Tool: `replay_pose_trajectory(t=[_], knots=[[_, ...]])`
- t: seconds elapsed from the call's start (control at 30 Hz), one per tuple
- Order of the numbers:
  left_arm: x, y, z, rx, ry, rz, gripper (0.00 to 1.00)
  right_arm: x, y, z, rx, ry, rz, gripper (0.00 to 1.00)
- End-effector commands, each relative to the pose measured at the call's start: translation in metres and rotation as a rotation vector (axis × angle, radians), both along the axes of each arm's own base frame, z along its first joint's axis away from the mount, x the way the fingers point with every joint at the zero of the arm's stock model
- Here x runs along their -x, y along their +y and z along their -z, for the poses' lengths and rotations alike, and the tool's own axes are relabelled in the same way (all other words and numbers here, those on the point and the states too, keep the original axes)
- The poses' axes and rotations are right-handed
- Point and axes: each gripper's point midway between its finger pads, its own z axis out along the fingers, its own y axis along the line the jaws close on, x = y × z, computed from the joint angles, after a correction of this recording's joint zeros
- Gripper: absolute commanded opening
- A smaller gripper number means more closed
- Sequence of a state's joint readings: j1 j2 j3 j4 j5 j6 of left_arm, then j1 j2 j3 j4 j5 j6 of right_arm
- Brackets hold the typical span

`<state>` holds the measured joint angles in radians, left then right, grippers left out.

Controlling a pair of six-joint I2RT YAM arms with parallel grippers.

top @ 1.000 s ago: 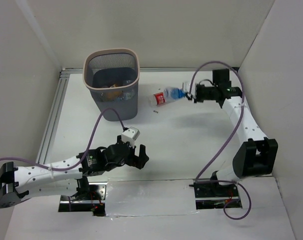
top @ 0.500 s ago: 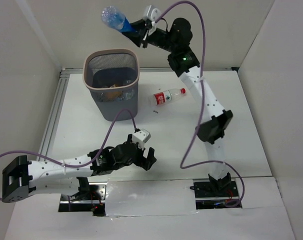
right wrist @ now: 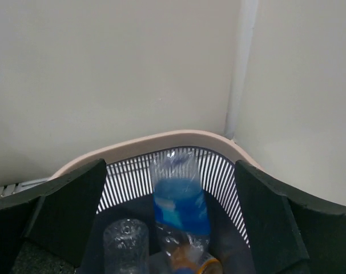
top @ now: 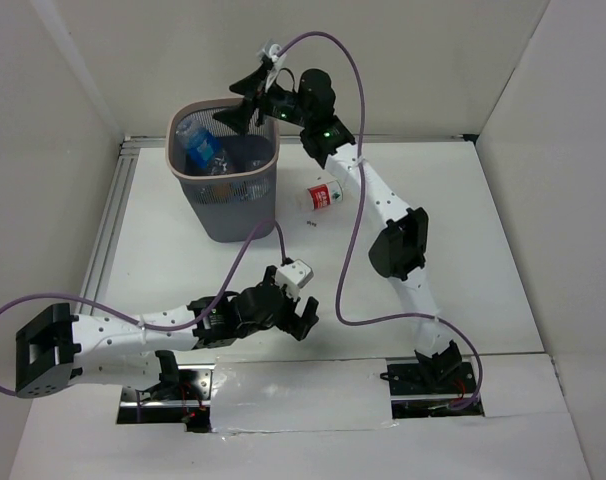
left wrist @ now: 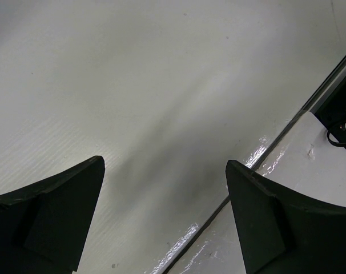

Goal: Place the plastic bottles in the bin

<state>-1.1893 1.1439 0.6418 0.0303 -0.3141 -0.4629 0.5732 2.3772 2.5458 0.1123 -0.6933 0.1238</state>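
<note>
My right hand (top: pixel 241 98) hangs over the back edge of the bin (top: pixel 223 178), fingers spread wide, nothing between them. Below it, inside the bin, the blue-labelled bottle (right wrist: pixel 178 208) leans upright beside a clear bottle (right wrist: pixel 124 240), so this drop looks done. One bottle is left outside: the red-labelled bottle (top: pixel 325 196) lies on its side on the desk (top: pixel 463 240), just right of the bin. That's my next target, I reckon: swing away from the bin, come down over that bottle and close across its body. My left hand (top: pixel 283 310) hovers low over the desk, well in front of the bin, spread open and empty.
</note>
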Motion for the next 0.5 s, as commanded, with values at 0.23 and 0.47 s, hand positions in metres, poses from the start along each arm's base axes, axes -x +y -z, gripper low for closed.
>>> replay_pose_trajectory(t=[0.23, 0.47], knots=[[-0.003, 0.001, -0.024, 0.093, -0.019, -0.049, 1.0, -0.052, -0.145, -0.076, 0.069, -0.267, 0.311, 1.0], [0.002, 0.028, -0.013, 0.092, 0.003, -0.107, 1.0, -0.076, -0.234, 0.065, 0.682, -0.44, 0.241, 0.83]])
